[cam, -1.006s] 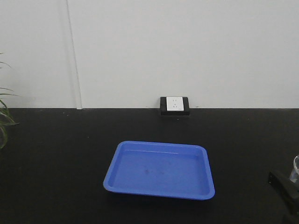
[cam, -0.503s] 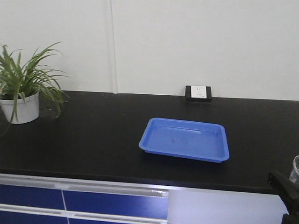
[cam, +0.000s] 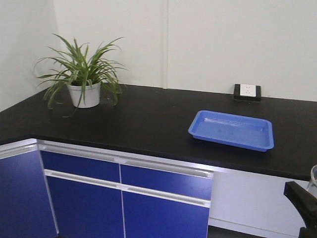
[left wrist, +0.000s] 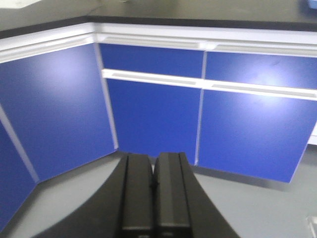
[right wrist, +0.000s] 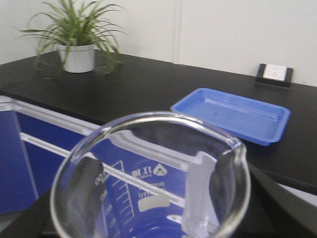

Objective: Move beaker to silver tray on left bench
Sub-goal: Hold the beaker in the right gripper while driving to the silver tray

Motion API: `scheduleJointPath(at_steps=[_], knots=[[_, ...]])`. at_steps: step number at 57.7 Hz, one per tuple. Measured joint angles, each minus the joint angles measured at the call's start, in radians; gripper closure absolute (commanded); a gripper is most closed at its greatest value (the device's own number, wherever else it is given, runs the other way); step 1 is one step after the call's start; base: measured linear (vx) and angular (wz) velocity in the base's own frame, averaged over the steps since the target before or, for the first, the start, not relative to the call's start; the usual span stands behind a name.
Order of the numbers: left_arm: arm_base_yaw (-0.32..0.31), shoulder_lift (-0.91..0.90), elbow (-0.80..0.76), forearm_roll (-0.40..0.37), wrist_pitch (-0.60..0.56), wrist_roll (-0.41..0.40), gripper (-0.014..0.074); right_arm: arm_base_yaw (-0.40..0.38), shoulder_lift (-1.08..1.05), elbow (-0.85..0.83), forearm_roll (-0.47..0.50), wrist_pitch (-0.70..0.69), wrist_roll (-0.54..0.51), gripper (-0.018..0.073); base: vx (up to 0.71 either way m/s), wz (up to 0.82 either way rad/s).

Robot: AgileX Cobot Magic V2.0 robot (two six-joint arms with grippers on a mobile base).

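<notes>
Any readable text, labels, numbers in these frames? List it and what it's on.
Nothing reads cleanly.
On the beaker: white print, a triangle-like logo with characters beside it, a smaller line below, a graduation scale; seen reversed through the glass, blurred, unreadable.
On the wall socket: marks too small to read.
On the blue tray, plant pot, cabinet fronts: no text.

I see the beaker (right wrist: 148,188) as clear, colourless glass with white printed scale marks, and the tray (cam: 231,130) as plain bright blue. The bench (cam: 124,119) has a matte black top over dark blue cabinet fronts trimmed in white. The plant (cam: 81,69) is green in a white pot (cam: 85,95), the socket (cam: 247,90) is white in a black surround, the wall (cam: 223,39) is plain white, and my left gripper (left wrist: 153,163) is black.
</notes>
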Motion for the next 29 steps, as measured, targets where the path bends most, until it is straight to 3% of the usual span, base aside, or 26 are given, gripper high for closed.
scheduleJointPath(at_steps=[29], knots=[[0.0, 0.0, 0.0, 0.0, 0.0, 0.0, 0.0595, 0.0, 0.0, 0.0, 0.0, 0.0, 0.0, 0.0566, -0.27, 0.54]])
